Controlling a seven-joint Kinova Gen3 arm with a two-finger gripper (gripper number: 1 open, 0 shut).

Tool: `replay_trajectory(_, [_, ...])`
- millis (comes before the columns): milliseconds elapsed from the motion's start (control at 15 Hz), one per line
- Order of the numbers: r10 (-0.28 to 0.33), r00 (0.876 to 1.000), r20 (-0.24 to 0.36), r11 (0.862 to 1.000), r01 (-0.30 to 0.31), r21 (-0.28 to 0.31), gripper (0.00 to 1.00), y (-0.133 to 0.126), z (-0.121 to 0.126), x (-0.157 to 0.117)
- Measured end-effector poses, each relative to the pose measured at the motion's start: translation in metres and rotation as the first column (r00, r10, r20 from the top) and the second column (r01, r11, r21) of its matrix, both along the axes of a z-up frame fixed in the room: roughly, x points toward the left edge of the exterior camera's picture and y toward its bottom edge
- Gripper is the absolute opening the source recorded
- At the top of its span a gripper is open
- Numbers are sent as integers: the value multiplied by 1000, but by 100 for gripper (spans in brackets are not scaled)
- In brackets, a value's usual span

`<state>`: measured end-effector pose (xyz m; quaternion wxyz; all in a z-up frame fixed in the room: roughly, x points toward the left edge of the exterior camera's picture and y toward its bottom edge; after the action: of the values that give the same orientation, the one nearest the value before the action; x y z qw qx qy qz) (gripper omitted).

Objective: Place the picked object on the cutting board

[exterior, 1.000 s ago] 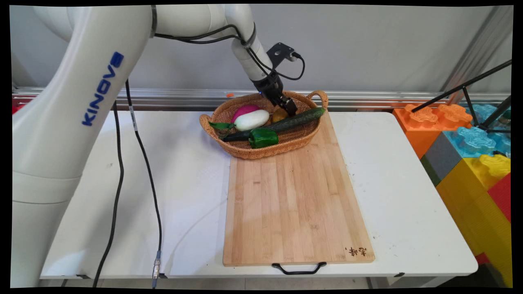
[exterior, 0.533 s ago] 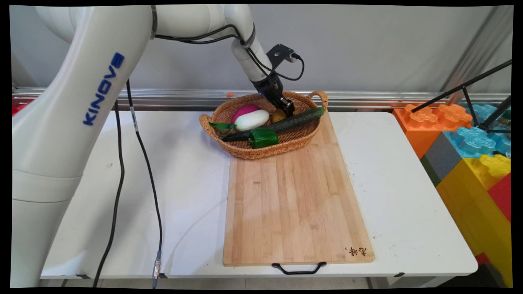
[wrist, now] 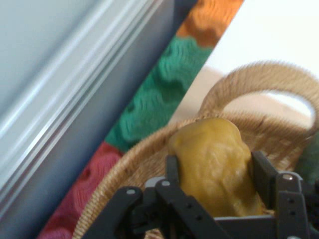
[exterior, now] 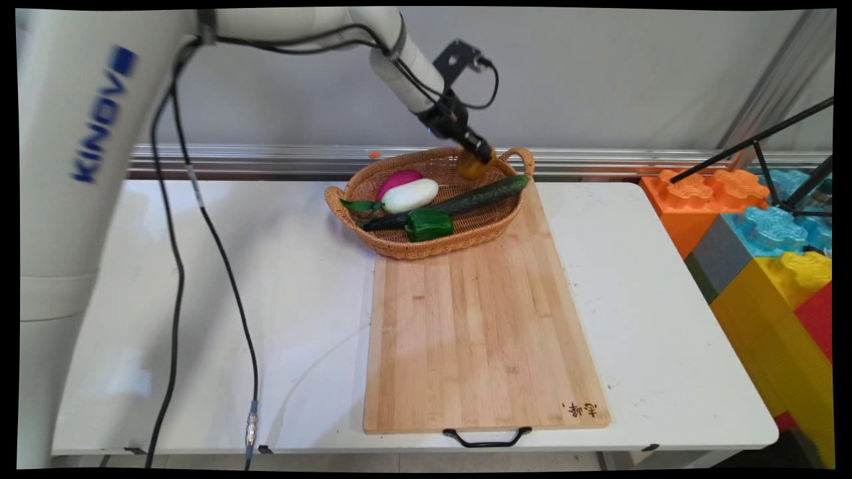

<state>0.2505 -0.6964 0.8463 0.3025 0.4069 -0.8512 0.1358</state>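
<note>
My gripper (exterior: 478,161) is shut on a lumpy yellow-brown potato (exterior: 471,169) and holds it above the far right part of a wicker basket (exterior: 393,245). In the hand view the potato (wrist: 214,167) sits squeezed between the two black fingers (wrist: 262,172), with the basket's handle (wrist: 259,74) arching behind it. In the basket lie a long dark green cucumber (exterior: 466,197), a green pepper (exterior: 429,225), a white eggplant-shaped vegetable (exterior: 410,195) and a magenta one (exterior: 398,179) behind it.
The basket stands on the far end of a wooden cutting board (exterior: 479,319) with a black handle at its near edge. Large coloured toy blocks (exterior: 765,246) and a black tripod leg (exterior: 752,143) stand to the table's right. Black cables (exterior: 219,266) hang on the left.
The gripper closed on the potato down in the basket and has lifted it up and to the right, toward the basket's right handle.
</note>
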Motion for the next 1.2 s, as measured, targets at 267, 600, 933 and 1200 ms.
replay_trajectory(267, [-52,999,-14,997,52,-58,0,29,30,-7])
replay_trajectory(600, [-161,987,-17,985,160,-66,0,88,54,-33])
replay_trajectory(933, [-255,967,7,967,255,-16,0,140,52,-56])
replay_trajectory(1200, [-334,941,49,942,333,32,0,175,33,-72])
